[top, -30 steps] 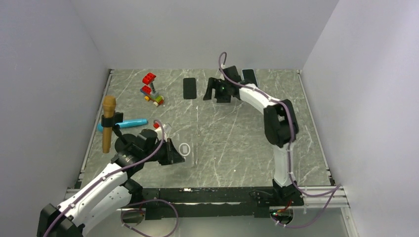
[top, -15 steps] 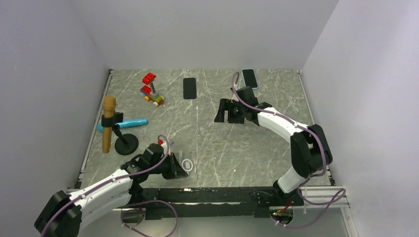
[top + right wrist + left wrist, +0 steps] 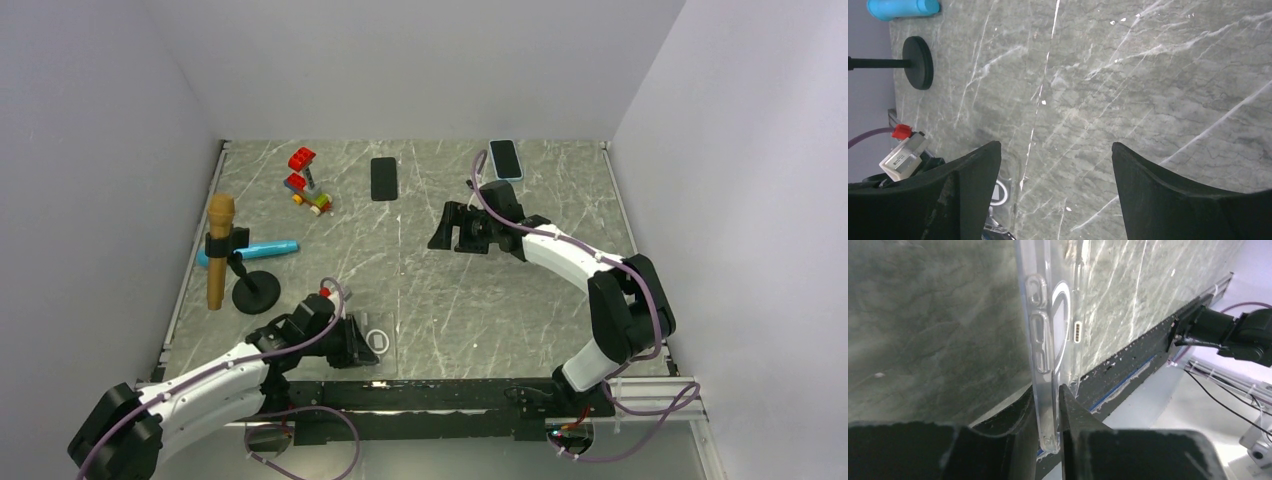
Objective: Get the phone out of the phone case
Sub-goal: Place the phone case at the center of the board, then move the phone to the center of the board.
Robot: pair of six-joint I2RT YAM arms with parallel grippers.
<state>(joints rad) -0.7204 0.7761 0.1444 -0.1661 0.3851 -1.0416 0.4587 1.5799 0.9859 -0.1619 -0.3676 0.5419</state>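
Note:
My left gripper (image 3: 362, 341) is opening around the edge of a clear, empty phone case (image 3: 380, 340) near the table's front edge. In the left wrist view the case (image 3: 1048, 330) is seen edge-on between my fingers, with the gripper (image 3: 1048, 412) around its rim. A black phone (image 3: 383, 178) lies flat at the back centre. A second phone with a light blue rim (image 3: 505, 158) lies at the back right. My right gripper (image 3: 446, 228) is open and empty over the middle of the table, right of centre. The right wrist view shows its jaws (image 3: 1055, 165) wide apart and the case (image 3: 998, 192) at the bottom.
A brown microphone (image 3: 219, 250) on a black round stand (image 3: 256, 292) stands at the left, with a blue cylinder (image 3: 266, 248) beside it. A red toy-brick vehicle (image 3: 306, 182) sits at the back left. The table's front rail (image 3: 430, 393) runs just below the case.
My left gripper has carried the clear case down toward the table's front edge. My right gripper has pulled back from the rear of the table toward the middle, staying open.

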